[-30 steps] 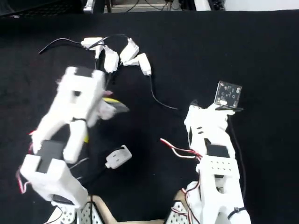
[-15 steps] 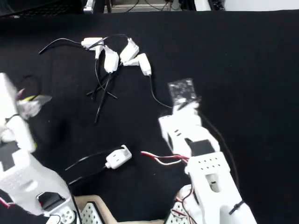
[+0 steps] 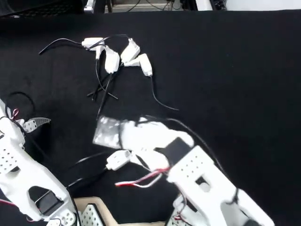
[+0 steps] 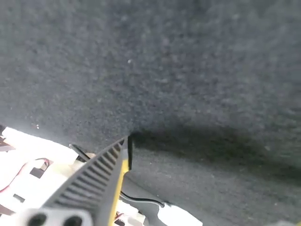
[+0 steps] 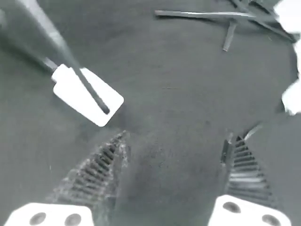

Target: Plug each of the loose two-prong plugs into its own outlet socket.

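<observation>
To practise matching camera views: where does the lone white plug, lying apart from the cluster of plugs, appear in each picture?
High view: lone plug near the front edge, left of centre.
Right wrist view: plug on the cloth ahead of the right gripper, beside its open jaws.
Left wrist view: cannot tell; a white shape there might be it.
Shared landmark: the plug's black cable.
</observation>
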`<state>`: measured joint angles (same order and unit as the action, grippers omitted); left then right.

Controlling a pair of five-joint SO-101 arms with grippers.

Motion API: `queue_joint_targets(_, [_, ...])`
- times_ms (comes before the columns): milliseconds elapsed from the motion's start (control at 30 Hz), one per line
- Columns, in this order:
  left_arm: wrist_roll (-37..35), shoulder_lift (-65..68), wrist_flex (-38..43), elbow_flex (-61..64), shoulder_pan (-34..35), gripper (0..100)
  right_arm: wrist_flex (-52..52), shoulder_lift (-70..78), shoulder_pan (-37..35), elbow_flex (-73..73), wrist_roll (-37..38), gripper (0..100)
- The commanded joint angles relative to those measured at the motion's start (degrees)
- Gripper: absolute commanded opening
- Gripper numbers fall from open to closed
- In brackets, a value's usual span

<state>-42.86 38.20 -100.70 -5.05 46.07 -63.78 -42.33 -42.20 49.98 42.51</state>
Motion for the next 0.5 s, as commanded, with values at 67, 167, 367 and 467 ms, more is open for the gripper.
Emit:
queue_joint_targets(67, [-0.4, 0.8, -0.2, -2.2, 0.0, 60, -5.9, 17.5, -3.3, -14.8, 10.1, 32.2])
queue_joint_targets(167, [-0.4, 0.8, -0.1, -2.3, 0.0, 60, -12.4, 28.7, -6.7, -24.7, 14.0, 32.2])
queue_joint_targets(367, [-0.4, 0.6, -0.1, -2.3, -0.1, 60, -30.2, 46.5, -11.2, -45.7, 18.2, 32.2])
queue_joint_targets(467, [-0.4, 0.4, -0.1, -2.3, -0.1, 60, -34.2, 52.8, -11.4, -51.4, 19.3, 32.2])
